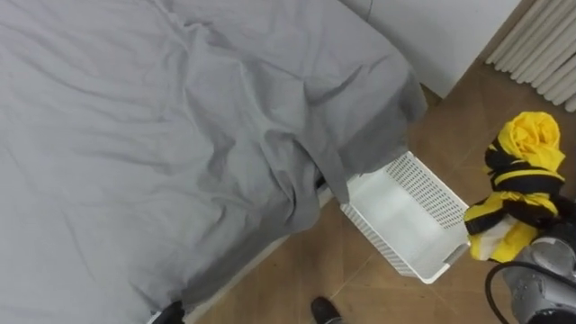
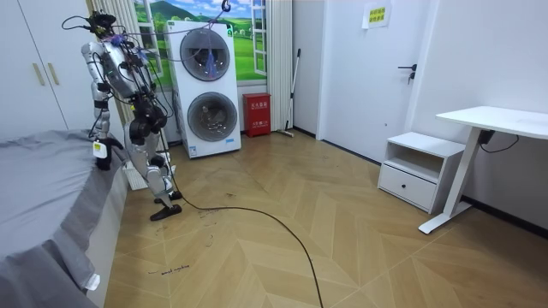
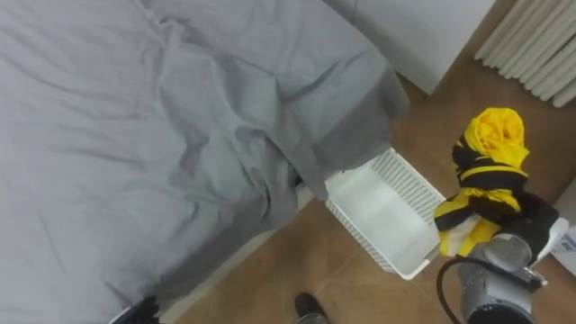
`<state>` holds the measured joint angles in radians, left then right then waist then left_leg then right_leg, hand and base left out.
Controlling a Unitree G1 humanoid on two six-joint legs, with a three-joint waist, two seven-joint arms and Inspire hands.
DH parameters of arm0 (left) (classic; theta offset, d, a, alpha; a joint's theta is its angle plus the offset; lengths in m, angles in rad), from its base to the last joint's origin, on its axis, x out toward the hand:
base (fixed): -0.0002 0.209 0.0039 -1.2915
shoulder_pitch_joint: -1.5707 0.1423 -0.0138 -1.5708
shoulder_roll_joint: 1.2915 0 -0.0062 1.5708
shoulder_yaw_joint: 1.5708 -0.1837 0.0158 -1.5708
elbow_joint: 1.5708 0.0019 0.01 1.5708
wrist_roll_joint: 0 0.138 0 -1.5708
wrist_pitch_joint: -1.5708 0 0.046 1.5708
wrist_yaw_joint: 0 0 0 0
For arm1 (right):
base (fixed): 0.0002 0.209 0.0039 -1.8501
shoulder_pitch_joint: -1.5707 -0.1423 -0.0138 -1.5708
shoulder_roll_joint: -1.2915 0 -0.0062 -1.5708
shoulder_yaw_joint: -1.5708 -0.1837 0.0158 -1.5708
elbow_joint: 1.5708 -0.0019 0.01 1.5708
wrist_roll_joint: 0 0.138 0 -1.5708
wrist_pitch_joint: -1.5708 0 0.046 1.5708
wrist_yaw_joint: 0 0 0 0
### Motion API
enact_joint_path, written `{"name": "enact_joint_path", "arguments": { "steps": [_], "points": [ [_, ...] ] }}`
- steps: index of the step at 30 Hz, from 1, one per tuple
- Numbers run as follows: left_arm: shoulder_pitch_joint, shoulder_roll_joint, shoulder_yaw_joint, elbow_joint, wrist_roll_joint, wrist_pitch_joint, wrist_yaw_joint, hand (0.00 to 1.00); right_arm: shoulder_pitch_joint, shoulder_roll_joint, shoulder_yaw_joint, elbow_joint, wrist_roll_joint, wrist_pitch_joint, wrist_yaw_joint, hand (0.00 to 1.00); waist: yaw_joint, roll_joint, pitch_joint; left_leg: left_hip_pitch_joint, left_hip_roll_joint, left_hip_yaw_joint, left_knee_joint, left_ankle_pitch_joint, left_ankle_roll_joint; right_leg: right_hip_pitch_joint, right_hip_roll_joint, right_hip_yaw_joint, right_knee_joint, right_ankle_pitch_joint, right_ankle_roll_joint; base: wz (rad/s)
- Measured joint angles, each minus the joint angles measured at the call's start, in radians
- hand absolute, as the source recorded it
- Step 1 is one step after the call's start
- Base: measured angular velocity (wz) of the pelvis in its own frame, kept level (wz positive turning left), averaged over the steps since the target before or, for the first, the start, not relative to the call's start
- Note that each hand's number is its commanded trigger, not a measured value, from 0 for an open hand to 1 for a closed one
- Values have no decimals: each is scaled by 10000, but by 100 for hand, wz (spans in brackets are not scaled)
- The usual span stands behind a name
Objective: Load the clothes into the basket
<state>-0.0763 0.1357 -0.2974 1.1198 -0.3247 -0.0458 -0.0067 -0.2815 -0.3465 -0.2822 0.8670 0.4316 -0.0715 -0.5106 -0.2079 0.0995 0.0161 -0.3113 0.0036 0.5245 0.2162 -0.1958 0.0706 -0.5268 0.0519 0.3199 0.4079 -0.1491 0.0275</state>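
A yellow-and-black striped garment (image 1: 520,184) hangs bunched over the wooden floor at the right. My right hand (image 1: 560,212) is shut on it from below, with the fingers mostly buried in the cloth. Just left of it a white perforated basket (image 1: 423,183) lies on the floor with nothing inside. The basket's near end is tucked under the overhanging grey sheet at the bed's corner. A small dark part of my left hand (image 1: 167,313) shows at the lower edge, by the bed's side. In the room view I stand at the bed's corner (image 2: 103,184).
A large bed with a rumpled grey sheet (image 1: 153,135) fills the left. A white wardrobe (image 1: 450,36) and a pleated whitish curtain are beyond the basket. In the room view, stacked washing machines (image 2: 210,85) stand behind me, and a desk (image 2: 492,124) stands far right.
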Motion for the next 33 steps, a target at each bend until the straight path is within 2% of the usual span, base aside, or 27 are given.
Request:
{"name": "enact_joint_path", "arguments": {
  "steps": [1, 2, 5, 9, 15, 26, 33],
  "points": [
    [8, 2, -41, 1, 0, 1, 4, 0, -51, -18, 65, 99, 2, -27, -58, 13, 3, -32, 23, -34, -13, -35, 7, 3, 6, -51, -28, -22, 83, -48, 12, 12],
    [-4, 1, -71, 1, 0, 1, 24, 0, -133, -33, 118, 180, 2, -28, -114, 0, 0, -50, 37, -130, -14, -56, 33, 8, 15, -132, -63, -70, 107, -62, 15, 11],
    [-69, 9, -239, 1, -61, -1, 52, 0, -155, -70, 249, 244, -9, -45, -137, 0, 3, -64, 52, -307, -22, -100, 69, 34, 59, -285, -122, -183, 150, -63, 17, 12],
    [-77, 44, -418, 5, -794, -10, 53, 0, -153, -70, 273, 379, -11, -45, -139, 0, 15, -82, 70, -459, -29, -242, 186, 39, 67, -364, -174, -314, 267, -103, 12, 11],
    [-71, 138, -420, -5, -789, -20, 57, 0, -142, -81, 299, 759, 98, -46, -354, 0, 211, -102, 86, -591, -70, -345, 224, 40, 67, -518, -163, -353, 322, -136, -16, 3],
    [-31, 230, -418, -7, -784, -19, 199, 0, -151, -145, 303, 857, -10, -96, -439, 0, 240, -69, 63, -638, -89, -368, 245, 41, 69, -594, -184, -386, 454, -158, -18, 0],
    [-33, 256, -419, -49, -763, -17, 246, 0, -233, -506, 648, 796, -138, -295, -484, 0, 234, -48, 47, -639, -86, -374, 258, 48, 74, -599, -198, -447, 484, -157, -18, 1]
  ]
}}
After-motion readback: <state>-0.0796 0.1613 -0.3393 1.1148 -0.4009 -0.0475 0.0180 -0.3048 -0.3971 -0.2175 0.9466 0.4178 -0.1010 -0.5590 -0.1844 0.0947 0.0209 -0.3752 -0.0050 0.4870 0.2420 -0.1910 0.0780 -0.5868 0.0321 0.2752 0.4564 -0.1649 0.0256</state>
